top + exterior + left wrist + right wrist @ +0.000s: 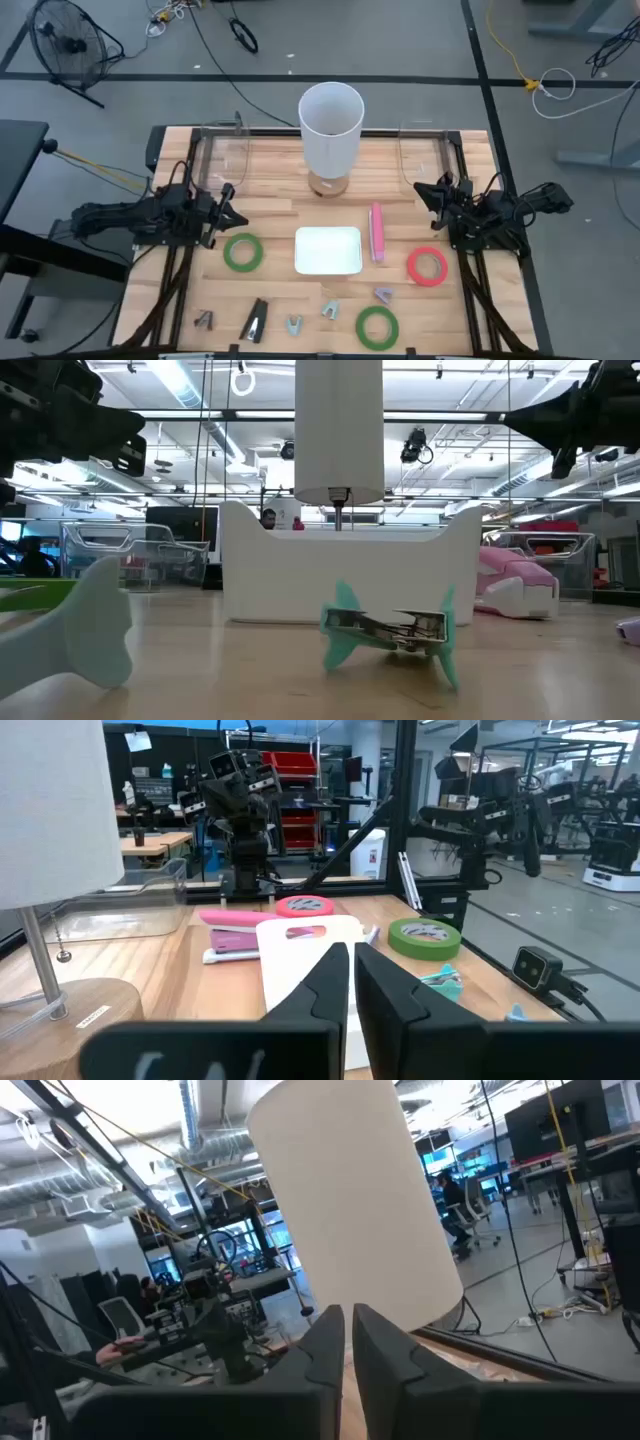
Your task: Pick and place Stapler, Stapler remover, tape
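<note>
Staple removers line the near edge of the pale wooden counter (280, 205): a teal-handled staple remover (390, 628) lies on its side right in front of the low camera, and from above small clawed removers sit at 6 o'clock (331, 309), a grey one at 7 o'clock (204, 320) and a lilac one (384, 294) toward 5 o'clock. Beside them, a black stapler (257, 320) lies at 7 o'clock, and a green roll of tape (377, 326) sits at 5 o'clock.

Moving up, a white rectangular tray (328, 250) holds the centre, with a second green tape ring (243, 252) at its 9 o'clock and a pink stapler (377, 231) lying lengthwise at its 3 o'clock. A red tape ring (427, 266) rests further out at 4 o'clock.

Left gripper (226, 205) hovers at 9 o'clock, jaws pressed together, nothing in them. Right gripper (424, 195) hangs at 3 o'clock, jaws likewise closed and empty.

Farthest back at 12 o'clock stands a white cylindrical lamp on a round wooden base (330, 135).
</note>
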